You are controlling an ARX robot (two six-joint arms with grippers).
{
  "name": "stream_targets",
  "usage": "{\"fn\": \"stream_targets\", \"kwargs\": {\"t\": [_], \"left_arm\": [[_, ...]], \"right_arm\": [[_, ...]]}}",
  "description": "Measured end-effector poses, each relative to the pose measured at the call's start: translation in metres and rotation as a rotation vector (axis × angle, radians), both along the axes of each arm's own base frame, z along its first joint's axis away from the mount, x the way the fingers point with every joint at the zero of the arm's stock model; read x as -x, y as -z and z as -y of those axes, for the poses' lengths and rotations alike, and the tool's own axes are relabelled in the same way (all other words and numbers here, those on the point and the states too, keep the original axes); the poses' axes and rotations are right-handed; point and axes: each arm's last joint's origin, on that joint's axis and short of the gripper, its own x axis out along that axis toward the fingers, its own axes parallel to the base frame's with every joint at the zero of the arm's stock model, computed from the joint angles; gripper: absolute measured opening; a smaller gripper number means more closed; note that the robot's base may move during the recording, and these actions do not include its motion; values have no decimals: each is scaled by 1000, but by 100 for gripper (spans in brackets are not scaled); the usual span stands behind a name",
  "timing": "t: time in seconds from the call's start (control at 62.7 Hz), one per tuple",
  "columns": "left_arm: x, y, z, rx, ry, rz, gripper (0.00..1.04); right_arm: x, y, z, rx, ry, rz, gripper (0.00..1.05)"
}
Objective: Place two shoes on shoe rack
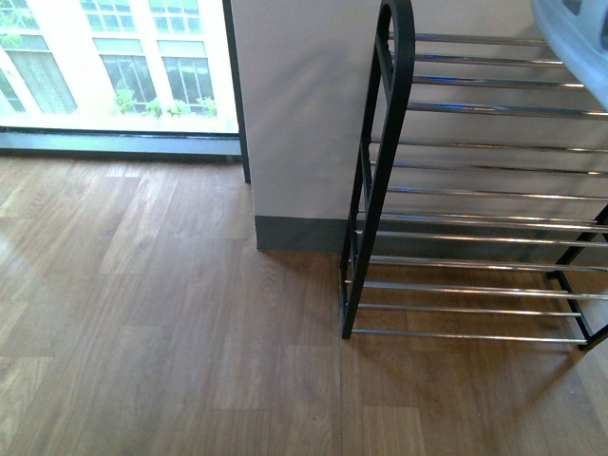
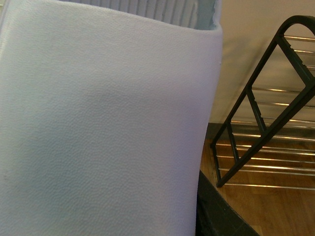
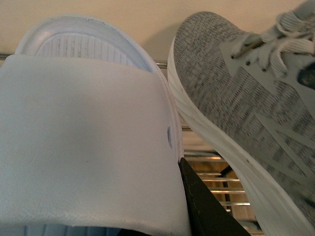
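The black-framed shoe rack (image 1: 475,195) with chrome rods stands at the right in the front view, and also shows in the left wrist view (image 2: 266,123). My left gripper (image 2: 157,219) is shut on a white slide sandal (image 2: 103,123), which fills most of that view; one black finger (image 2: 216,216) shows beside it. My right gripper (image 3: 147,216) is shut on another white slide sandal (image 3: 83,137), with a black finger (image 3: 204,206) at its edge. One grey knit sneaker (image 3: 246,98) with a white sole lies close beside that sandal, above chrome rods (image 3: 216,182). The other sneaker is out of view.
A wooden floor (image 1: 161,332) spreads to the left of the rack. A beige wall with a dark skirting (image 1: 299,233) stands behind it, and a window (image 1: 114,66) is at the far left. A pale blue-white shape (image 1: 575,38) crosses the rack's top right corner.
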Motion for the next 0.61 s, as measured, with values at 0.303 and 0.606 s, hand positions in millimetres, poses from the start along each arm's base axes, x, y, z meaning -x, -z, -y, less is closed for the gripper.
{"fn": "stream_targets", "kwargs": {"t": [0.303, 0.606], "left_arm": [[0, 0, 0, 0, 0, 0, 2], [0, 0, 0, 0, 0, 0, 2]], "right_arm": [[-57, 3, 12, 6, 33, -59, 2], [-78, 16, 25, 88, 72, -77, 2]]}}
